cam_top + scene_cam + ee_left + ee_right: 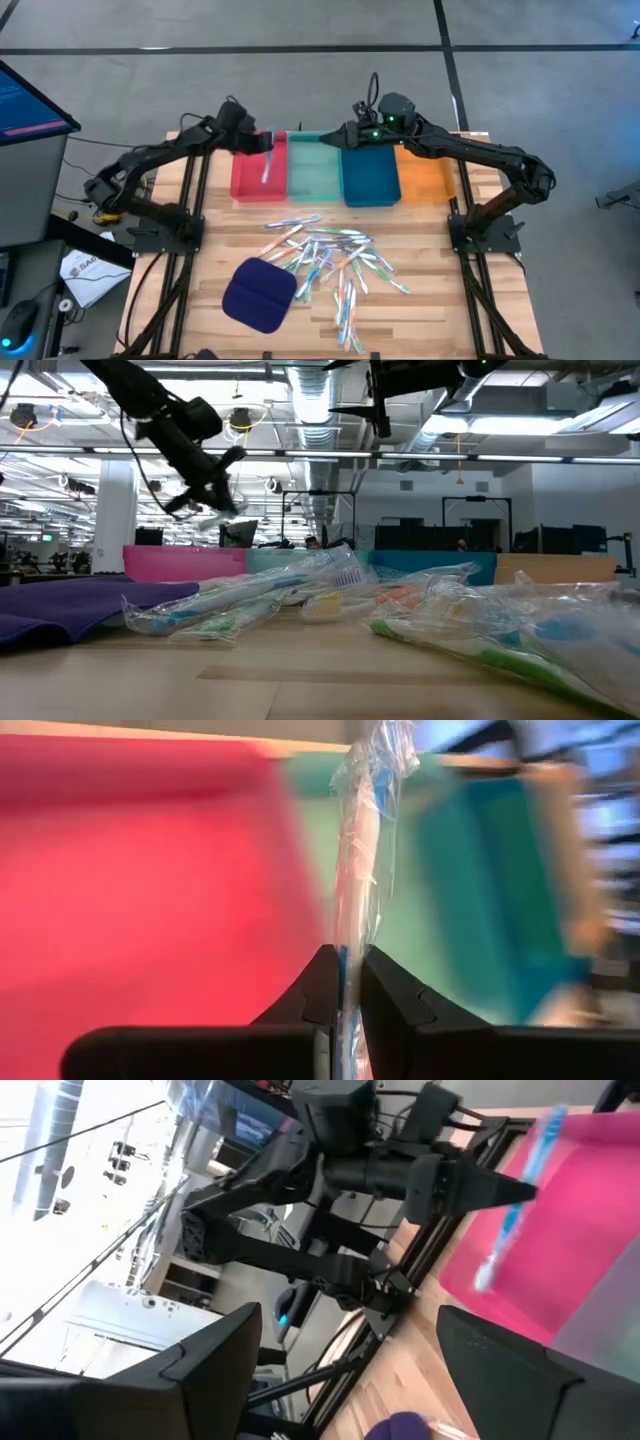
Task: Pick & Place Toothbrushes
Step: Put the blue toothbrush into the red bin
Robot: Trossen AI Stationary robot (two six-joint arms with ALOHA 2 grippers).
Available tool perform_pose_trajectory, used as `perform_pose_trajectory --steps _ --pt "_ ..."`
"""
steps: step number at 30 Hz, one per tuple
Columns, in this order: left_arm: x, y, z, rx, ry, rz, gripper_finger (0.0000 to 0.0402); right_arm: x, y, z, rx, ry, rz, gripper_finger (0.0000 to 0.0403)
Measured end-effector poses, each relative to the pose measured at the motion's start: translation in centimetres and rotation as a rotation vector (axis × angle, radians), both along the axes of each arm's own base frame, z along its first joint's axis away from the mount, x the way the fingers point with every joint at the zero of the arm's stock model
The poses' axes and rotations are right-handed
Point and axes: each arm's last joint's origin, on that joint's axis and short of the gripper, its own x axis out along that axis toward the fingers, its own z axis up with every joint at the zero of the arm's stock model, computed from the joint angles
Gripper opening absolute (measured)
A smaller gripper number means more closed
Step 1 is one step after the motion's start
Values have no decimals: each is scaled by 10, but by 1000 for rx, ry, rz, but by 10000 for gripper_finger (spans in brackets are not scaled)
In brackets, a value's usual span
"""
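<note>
We judge that the placing step is in hand. The left gripper (262,143) is clamped on one wrapped toothbrush (266,165), which hangs from its tips above the red tray (245,180), near the edge that it shares with the green tray (314,170). In the left wrist view the two fingers (322,990) press together on the clear wrapper, and the brush points away from them in front of the green tray. The brush does not touch the tray yet, as far as we can see.

The right gripper (330,137) stands over the far edge of the green tray with its fingers wide apart and nothing between them; it seems to wait.

For the next move, we think the left gripper must part its fingers while the brush is over the red tray and not over the border, so that it falls inside. Then it can go back to the pile of toothbrushes (335,262) on the bench (430,300).

We count four trays in a row: red, green, blue tray (370,172) and orange tray (425,172). There is one dark blue cloth pad (258,293) beside the pile. The pile has many brushes that overlap; we estimate somewhat under twenty, but we cannot count them exactly. One brush is in the air. We see none lying in the trays.
</note>
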Motion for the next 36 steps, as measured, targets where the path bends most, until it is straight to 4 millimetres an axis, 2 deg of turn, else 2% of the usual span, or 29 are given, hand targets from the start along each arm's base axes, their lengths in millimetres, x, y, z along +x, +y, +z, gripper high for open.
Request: perform_pose_trajectory --steps 6,12,19,23,28,36 --pt "-12 -13 -3 28 244 74 16 0 0 -1 3 7 -1 296" --pt "-6 -12 -10 10 258 80 16 0 -1 -1 5 11 -4 296" --pt "-3 -4 -27 -31 321 70 16 0 1 -1 6 11 1 296" --pt "-2 1 -41 -110 324 44 16 1 5 -3 14 27 12 296" --pt "-3 2 -43 -91 363 71 16 2 7 -6 29 60 19 296" --pt "-14 11 -43 -80 389 107 19 1 7 -7 31 66 19 296"
